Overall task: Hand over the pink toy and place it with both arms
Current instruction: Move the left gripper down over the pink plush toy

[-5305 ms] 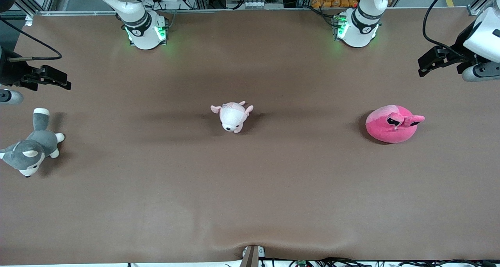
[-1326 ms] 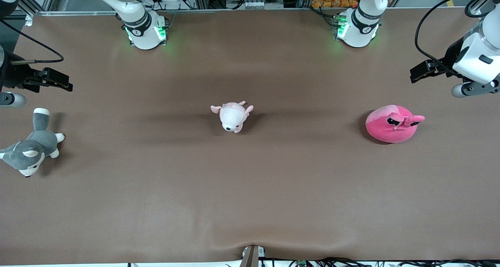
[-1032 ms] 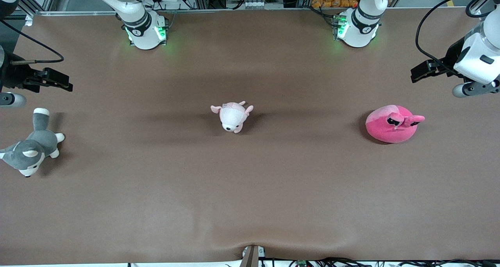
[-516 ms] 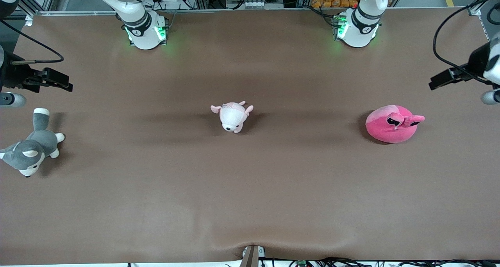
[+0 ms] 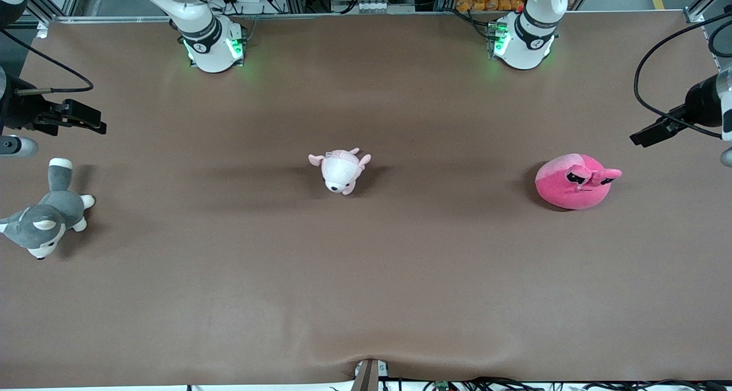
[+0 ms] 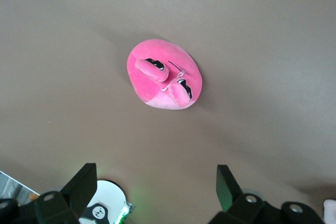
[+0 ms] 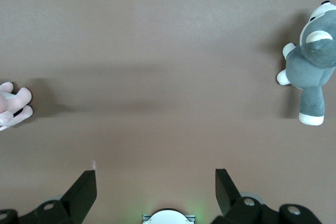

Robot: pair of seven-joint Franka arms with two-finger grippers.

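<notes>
- Nearest the front camera, toward the right arm's end: grey husky plush [image 5: 43, 219], lying on the brown table [image 5: 366, 276].
- Farther up, toward the left arm's end: pink toy [image 5: 574, 182], resting flat, untouched; round, so no clear long axis; eyes and ears turned toward the left arm's end.
- Mid-table, about level with it: pale pink-and-white plush [image 5: 341, 170].
- Up over the table's left-arm end: left gripper [image 5: 652, 134], fingers spread wide, empty.
- Waiting over the husky's end: right gripper [image 5: 86, 118], jaws wide apart, empty.
</notes>
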